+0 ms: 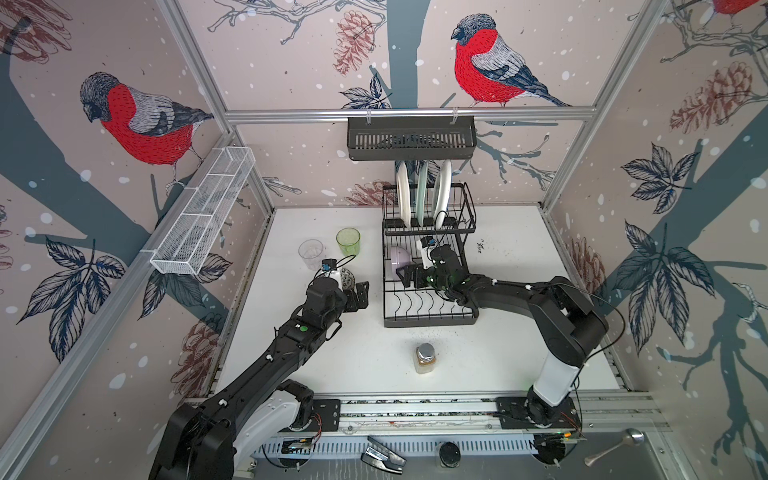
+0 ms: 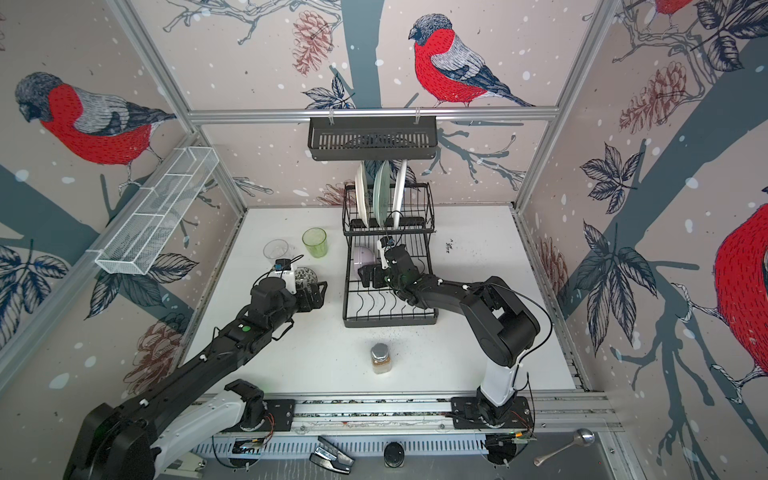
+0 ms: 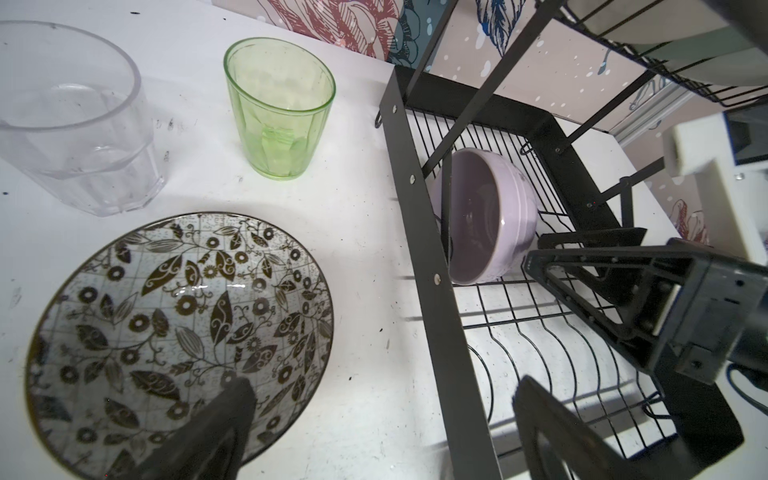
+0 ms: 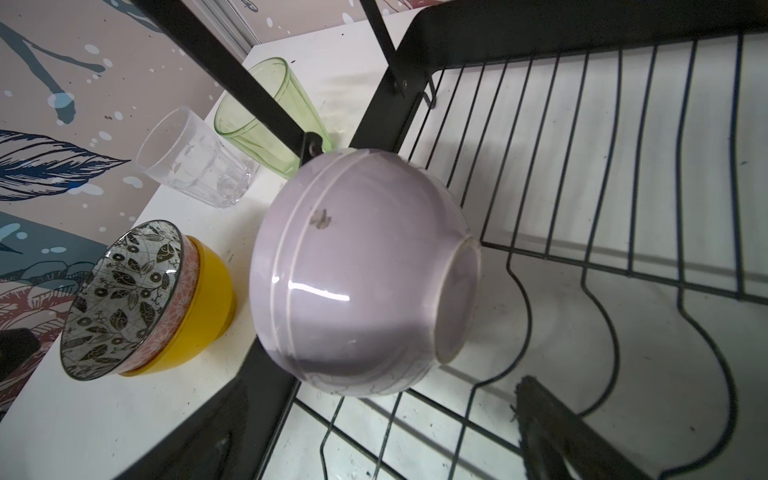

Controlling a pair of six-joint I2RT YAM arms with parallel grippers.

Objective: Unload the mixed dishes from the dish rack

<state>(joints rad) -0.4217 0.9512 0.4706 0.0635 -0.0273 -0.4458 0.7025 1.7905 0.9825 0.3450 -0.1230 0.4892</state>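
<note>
One lilac bowl (image 4: 353, 270) | on its side | glossy, ridged | dish rack (image 4: 540, 33)

Three plates (image 1: 402, 195) are standing upright in the top tier of the dish rack (image 1: 430, 322). The lilac bowl (image 1: 397, 262) is lying tipped on the lower tier, with the right jaws gaping beside it. A green tumbler (image 1: 348, 241) and a clear tumbler (image 1: 311, 252) are standing on the bench (image 1: 519, 332).
</note>
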